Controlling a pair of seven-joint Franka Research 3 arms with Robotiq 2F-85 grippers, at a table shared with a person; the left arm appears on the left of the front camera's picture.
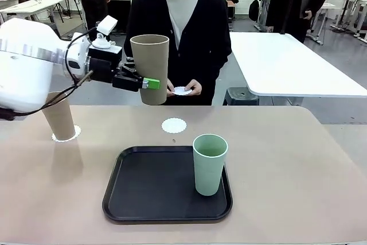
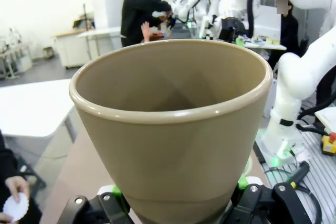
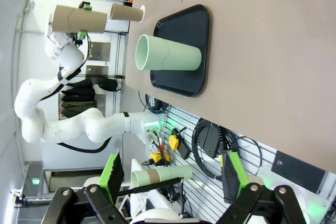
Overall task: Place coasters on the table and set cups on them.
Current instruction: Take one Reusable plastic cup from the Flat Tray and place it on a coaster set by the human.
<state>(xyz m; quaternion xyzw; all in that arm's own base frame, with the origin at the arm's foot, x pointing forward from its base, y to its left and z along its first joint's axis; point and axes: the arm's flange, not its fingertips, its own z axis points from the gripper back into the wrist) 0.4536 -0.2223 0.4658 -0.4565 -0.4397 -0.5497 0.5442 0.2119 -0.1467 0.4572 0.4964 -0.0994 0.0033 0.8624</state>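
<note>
Worktop (image 1: 298,159) so far: one tan cup (image 1: 59,117) on its coaster (image 1: 66,134) by the left edge, left fingers (image 1: 151,83) gripping the second tan cup (image 1: 150,61) in the air, bare coaster (image 1: 174,125) near the far edge, green cup (image 1: 210,163) not yet off the tray (image 1: 143,199), right fingers (image 3: 114,174) spread wide.

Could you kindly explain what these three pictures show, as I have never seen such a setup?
Two white robot arms share a beige table with a person. The front picture looks across it; the other two come from cameras on each wrist. The left arm's fingers are shut on a tall tan-brown tumbler, held in the air. A second tan tumbler stands on a white lacy paper coaster; another coaster lies bare. A mint green tumbler stands on a black tray. The person's hands hold a third coaster. The right arm's fingers are open, holding nothing.
</note>
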